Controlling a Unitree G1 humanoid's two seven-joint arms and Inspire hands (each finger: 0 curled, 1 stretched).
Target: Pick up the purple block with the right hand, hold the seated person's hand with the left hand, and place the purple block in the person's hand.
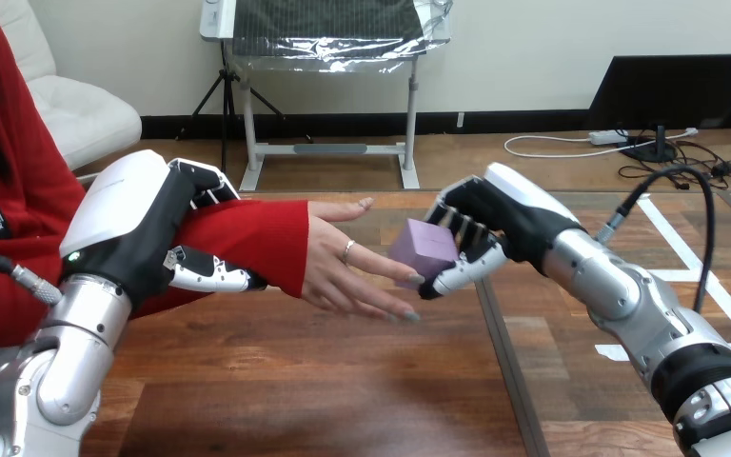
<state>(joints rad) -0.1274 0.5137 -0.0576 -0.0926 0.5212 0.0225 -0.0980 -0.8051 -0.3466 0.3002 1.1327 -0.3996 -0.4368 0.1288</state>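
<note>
Count: one purple block (422,248), one person's hand (338,259), two robot hands, one wooden table (295,381).

Right hand (495,224): comes in from the right and is closed on the purple block. Its fingers curl over the block's far side and its thumb presses in from below and in front. The block is held clear of the table.

Left hand (138,228): wrapped round the person's forearm over the red sleeve (257,238), just behind the wrist, fingers over the top and thumb underneath.

Person's hand: reaches out from the left above the table, open, fingers straight and pointing at the right hand.

Block: pale purple cube with flat faces and crisp edges, tilted. It sits at the person's fingertips; whether it rests on them I cannot tell.
</note>
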